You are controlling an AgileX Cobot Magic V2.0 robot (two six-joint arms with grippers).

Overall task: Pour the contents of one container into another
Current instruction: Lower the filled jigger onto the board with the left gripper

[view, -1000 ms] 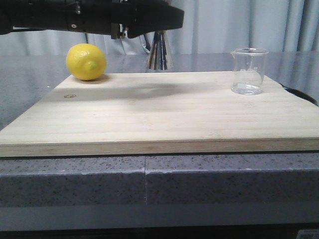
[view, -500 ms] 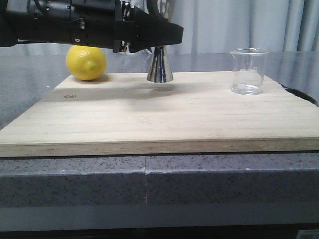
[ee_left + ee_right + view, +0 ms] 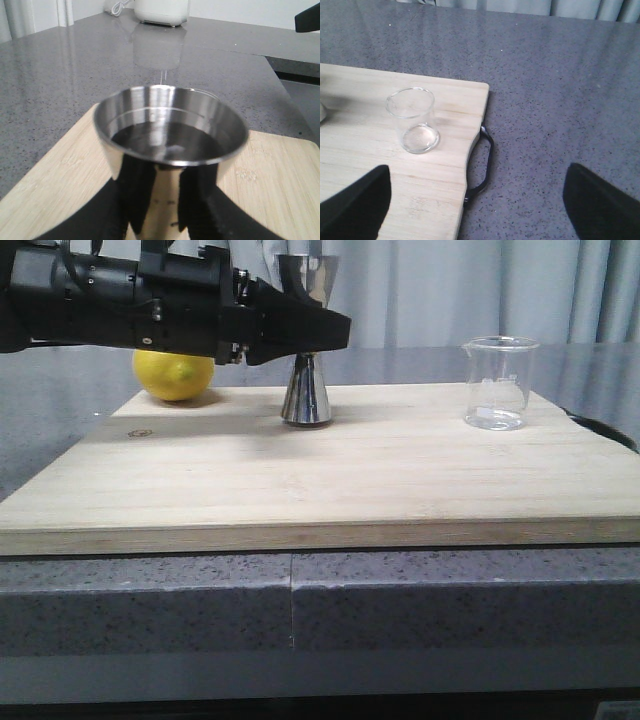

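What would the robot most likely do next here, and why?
Probably open the left end effector and back away: the jigger now appears to stand upright on the board, while the right end effector hangs open near the untouched beaker.

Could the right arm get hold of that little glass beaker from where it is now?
Probably yes. The beaker stands alone on the board, nothing around it, and the right gripper is off to one side of it, its fingers spread wide.
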